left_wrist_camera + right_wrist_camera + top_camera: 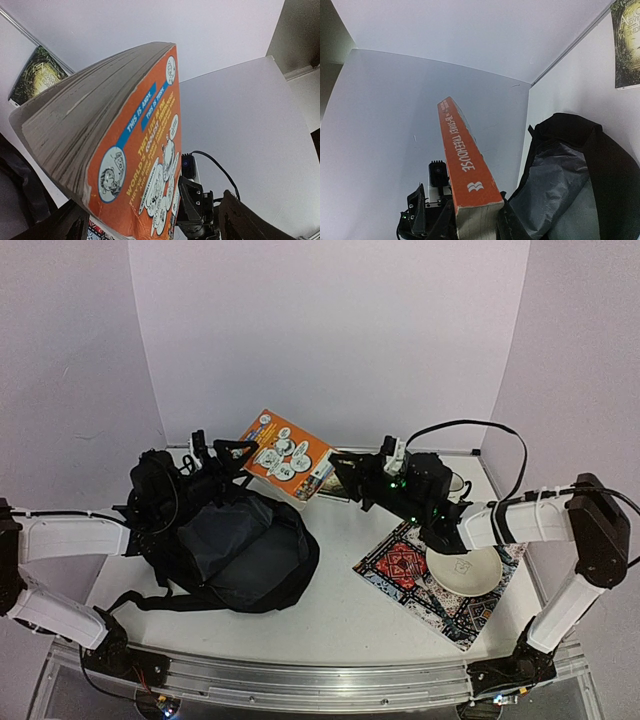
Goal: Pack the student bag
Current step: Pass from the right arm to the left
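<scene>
Handover step, I judge: orange Treehouse paperback [285,455] in mid-air. One end clamped in right gripper [477,222]; left gripper [232,452] fingers apart, straddling other end, no pinch. Black student bag [240,545] slumped on table [330,590] at left, just below book. Next: left closes, right releases, book lowered into bag. Left wrist view alone shows gaps beside cover; right wrist alone, spine title.
</scene>
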### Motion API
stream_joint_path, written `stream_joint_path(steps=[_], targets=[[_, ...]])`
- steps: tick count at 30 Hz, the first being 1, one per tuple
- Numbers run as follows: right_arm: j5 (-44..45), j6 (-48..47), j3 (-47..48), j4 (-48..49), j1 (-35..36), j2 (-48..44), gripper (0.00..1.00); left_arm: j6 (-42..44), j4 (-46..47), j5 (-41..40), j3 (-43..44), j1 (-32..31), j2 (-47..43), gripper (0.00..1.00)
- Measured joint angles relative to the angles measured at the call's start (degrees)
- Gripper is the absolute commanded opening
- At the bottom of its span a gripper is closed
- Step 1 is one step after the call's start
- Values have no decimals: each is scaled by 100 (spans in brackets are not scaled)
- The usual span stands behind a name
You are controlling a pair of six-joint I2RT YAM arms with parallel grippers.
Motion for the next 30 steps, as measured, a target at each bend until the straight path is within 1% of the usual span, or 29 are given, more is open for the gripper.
stream_joint_path(steps=[3, 5, 11, 14, 18, 26, 30], targets=[[31, 14, 0, 0, 4, 15, 0, -151, 101, -122, -18, -55, 111, 97], [67, 12, 0, -2, 10, 16, 0, -268, 168, -212, -118, -77, 108, 99], [112, -74, 0, 0, 63, 16, 0, -659, 209, -594, -737, -141, -214, 100], [112, -92, 0, 0, 70, 16, 0, -783, 198, -697, -858, -143, -311, 100], [87, -90, 1, 0, 74, 16, 0, -782, 200, -659, -813, -143, -264, 99], [61, -64, 29, 2, 88, 16, 0, -613, 255, -548, -306, -143, -69, 99], [74, -37, 54, 7, 84, 16, 0, -643, 312, -545, -188, -138, 239, 98]])
